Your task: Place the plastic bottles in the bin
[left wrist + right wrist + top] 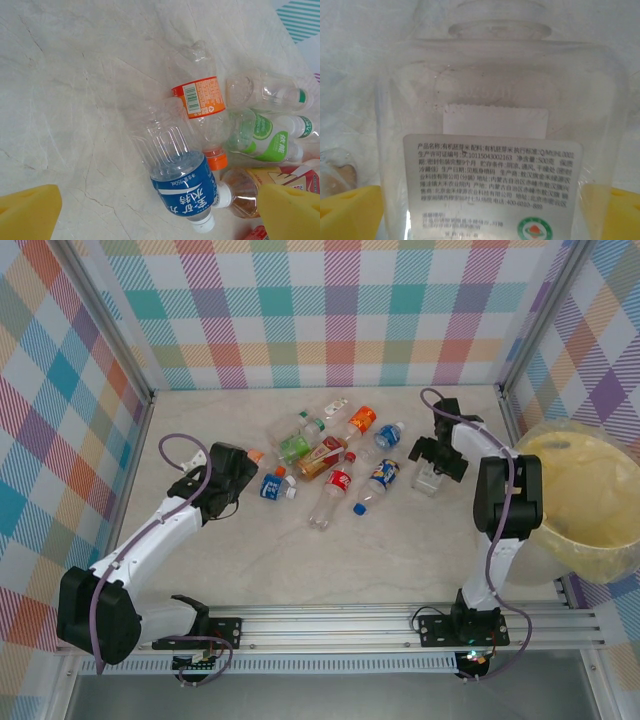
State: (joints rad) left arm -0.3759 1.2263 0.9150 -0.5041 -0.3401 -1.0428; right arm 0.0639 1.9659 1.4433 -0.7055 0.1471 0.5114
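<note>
We see the pale marble table (400, 550) first, with the bin (600, 540) at its right side, just beside the right arm and well apart from the plastic bottles (330, 455), which lie in a loose heap at the table's middle. One square clear bottle (490, 100) with a white printed label stands apart from the heap, to its right. The right gripper (490, 215) straddles it, yellow fingers (350, 212) spread wide on either side. We cannot tell whether they touch it. At the heap's left edge, the left gripper (157, 195) hangs released and empty above a blue-labelled bottle (182, 185), which lies on its side against an orange-labelled bottle (200, 97).
</note>
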